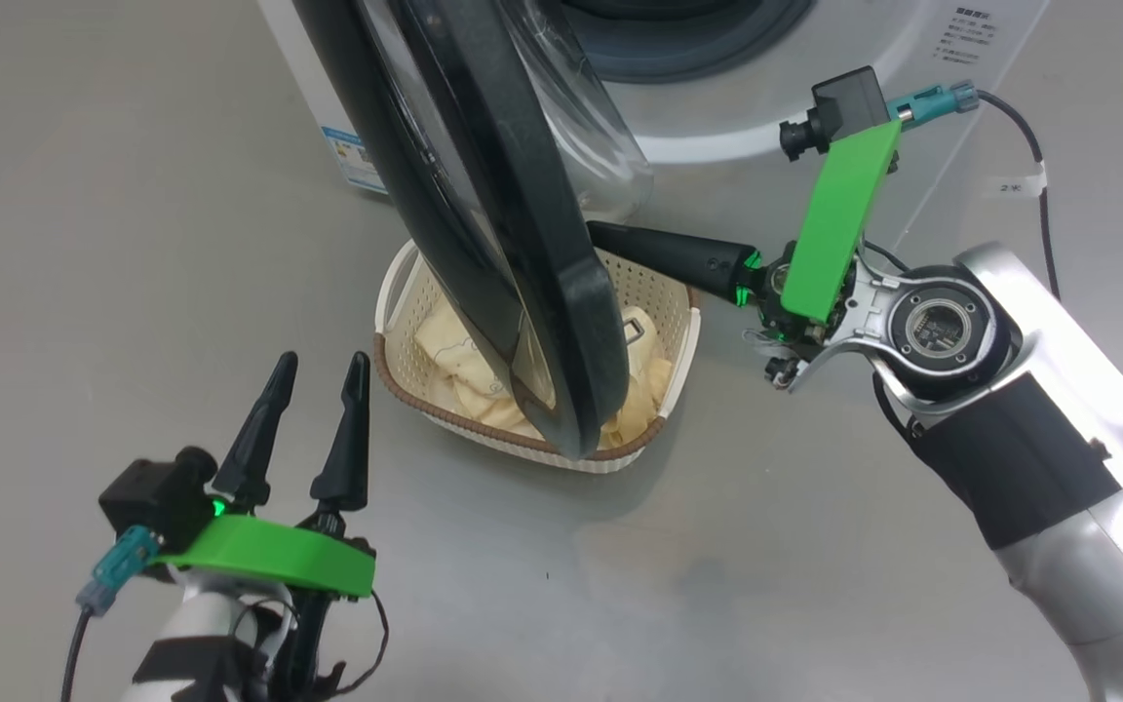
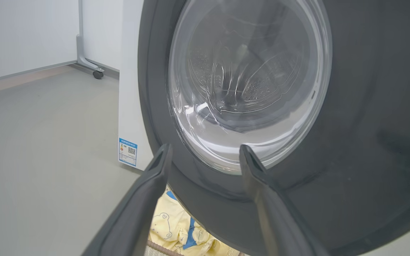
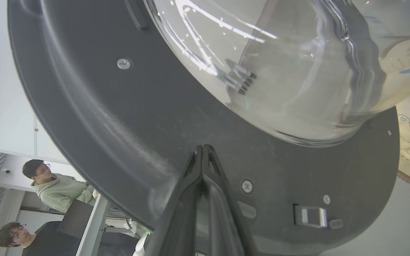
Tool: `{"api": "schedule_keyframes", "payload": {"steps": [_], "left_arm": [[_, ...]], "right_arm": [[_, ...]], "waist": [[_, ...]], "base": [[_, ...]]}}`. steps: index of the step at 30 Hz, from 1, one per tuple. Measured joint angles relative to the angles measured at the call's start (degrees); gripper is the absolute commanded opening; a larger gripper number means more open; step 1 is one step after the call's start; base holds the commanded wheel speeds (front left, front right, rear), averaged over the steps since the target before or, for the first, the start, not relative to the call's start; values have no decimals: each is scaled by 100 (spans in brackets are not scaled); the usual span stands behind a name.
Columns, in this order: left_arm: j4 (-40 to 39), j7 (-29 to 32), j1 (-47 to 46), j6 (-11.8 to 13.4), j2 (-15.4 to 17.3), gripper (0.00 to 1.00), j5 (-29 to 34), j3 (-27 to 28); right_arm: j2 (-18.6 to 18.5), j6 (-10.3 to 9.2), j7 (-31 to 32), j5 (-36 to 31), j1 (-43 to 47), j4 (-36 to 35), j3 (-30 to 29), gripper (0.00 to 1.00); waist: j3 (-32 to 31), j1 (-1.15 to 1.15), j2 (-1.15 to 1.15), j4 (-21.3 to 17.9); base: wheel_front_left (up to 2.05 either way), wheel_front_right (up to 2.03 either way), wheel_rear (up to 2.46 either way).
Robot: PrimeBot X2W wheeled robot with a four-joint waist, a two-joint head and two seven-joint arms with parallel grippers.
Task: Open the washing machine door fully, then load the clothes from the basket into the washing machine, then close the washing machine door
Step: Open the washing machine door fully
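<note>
My right gripper (image 1: 597,232) reaches in from 3 o'clock, jaws pressed shut on nothing, tips right at the inner rim of the washing machine door (image 1: 484,195). The door stands ajar over the basket (image 1: 394,292) of clothes (image 1: 445,356). My left gripper (image 1: 323,363) hangs at 7 o'clock, jaws wide and empty.

grey floor (image 1: 133,244), basket (image 1: 656,292), washing machine (image 1: 766,107)

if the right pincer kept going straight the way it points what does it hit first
Most likely the washing machine door: the shut right pincer aims at the black inner rim just below the glass bowl. Its tips look very close to that rim, though whether they touch is unclear.
</note>
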Motion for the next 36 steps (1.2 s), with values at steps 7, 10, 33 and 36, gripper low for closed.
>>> {"api": "schedule_keyframes", "payload": {"steps": [7,10,33,36], "left_arm": [[36,0,4,0,34,100,-10,-83],[67,0,4,0,103,100,-16,-163],[67,0,413,0,428,100,-119,161],[62,0,498,0,459,100,-119,233]], "right_arm": [[-21,0,-234,-79,183,4,-19,0],[-104,0,-393,-113,263,10,-73,31],[-913,0,-2078,-439,1666,8,-144,100],[-1036,0,-2306,-513,1786,56,-18,100]], "waist": [[-136,0,0,-148],[-208,0,0,-236],[-670,0,0,-1092],[-702,0,0,-1194]], "base": [[0,0,0],[0,0,0],[0,0,0],[0,0,0]]}}
